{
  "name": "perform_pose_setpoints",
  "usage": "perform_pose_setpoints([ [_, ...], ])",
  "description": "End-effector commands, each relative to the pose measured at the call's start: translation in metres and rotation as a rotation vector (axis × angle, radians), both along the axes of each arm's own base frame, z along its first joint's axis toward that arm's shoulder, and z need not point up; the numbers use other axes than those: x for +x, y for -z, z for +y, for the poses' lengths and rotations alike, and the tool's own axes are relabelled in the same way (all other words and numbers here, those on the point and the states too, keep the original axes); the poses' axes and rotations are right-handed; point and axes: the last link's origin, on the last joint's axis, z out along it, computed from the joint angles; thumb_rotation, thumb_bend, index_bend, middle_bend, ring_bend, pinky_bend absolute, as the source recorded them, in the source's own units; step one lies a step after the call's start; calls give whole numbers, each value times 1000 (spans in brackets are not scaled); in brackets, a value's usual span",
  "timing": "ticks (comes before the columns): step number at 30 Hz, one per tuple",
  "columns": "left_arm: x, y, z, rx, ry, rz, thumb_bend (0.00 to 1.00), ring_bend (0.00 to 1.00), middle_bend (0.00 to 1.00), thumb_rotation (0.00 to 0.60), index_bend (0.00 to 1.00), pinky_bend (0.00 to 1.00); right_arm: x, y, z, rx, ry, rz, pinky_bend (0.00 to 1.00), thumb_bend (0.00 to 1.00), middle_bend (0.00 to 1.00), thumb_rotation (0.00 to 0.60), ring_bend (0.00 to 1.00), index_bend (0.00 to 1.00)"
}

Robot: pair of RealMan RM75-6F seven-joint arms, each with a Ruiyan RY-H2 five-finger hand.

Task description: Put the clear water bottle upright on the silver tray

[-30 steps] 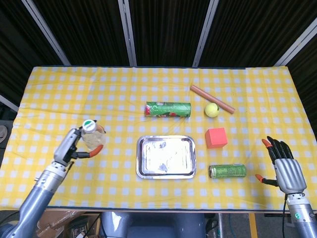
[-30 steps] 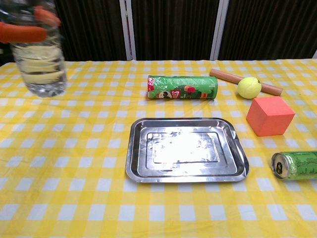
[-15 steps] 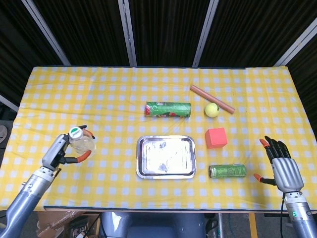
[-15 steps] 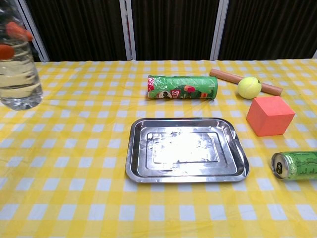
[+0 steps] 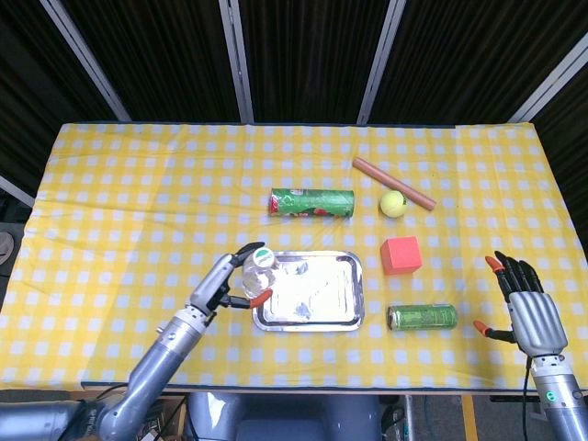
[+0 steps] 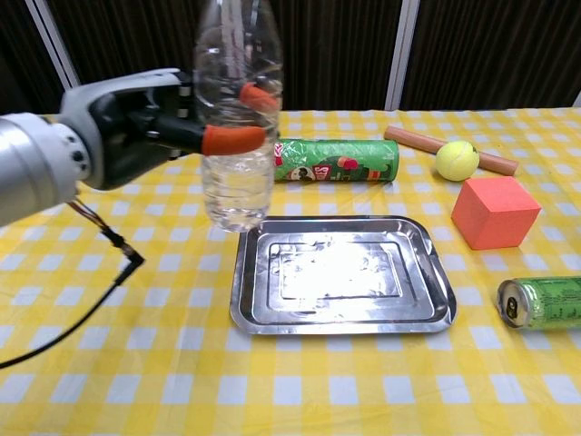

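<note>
My left hand [image 5: 223,286] [image 6: 136,127] grips the clear water bottle [image 5: 259,274] [image 6: 236,113], upright, with its green-marked white cap on top. The bottle hangs in the air over the left edge of the silver tray [image 5: 317,296] [image 6: 345,313], its base a little above the rim. Nothing lies in the tray. My right hand [image 5: 526,310] rests open with fingers spread near the table's front right corner, far from the tray; the chest view does not show it.
A green chips tube [image 5: 311,203] [image 6: 334,160] lies behind the tray. Right of the tray are a red cube [image 5: 401,254] [image 6: 493,212], a green can [image 5: 422,317] [image 6: 542,302] on its side, a tennis ball [image 5: 394,203] [image 6: 457,160] and a wooden rod [image 5: 393,183] [image 6: 413,139].
My left hand has carried the bottle from the table's left side rightward to the tray's left edge. The right hand has stayed in place.
</note>
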Motion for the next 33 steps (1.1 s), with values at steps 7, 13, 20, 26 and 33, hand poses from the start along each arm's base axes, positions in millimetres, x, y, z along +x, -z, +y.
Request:
perform_pose_setpoints([
  [7,21,77,19,-46,-66,48,477,88,554,600,585,52,-6,-2,-1,0,18,-9,0,50,0,600,0,9],
  [13,17,95,26,-66,-62,61,477,88,548,600,585,53,-9,0,-3,11,29,-8,0,49,0,600,0,9],
  [20,18,109,29,-108,-43,59,465,86,534,600,581,66,-10,1,-4,12,29,-7,0,49,0,600,0,9],
  [26,16,113,24,-135,-7,60,437,79,495,600,561,74,-10,-2,-4,3,28,-16,0,50,0,600,0,9],
  [33,3,107,19,-132,15,59,418,44,410,600,445,73,-9,-2,-2,7,27,-18,0,50,0,600,0,9],
])
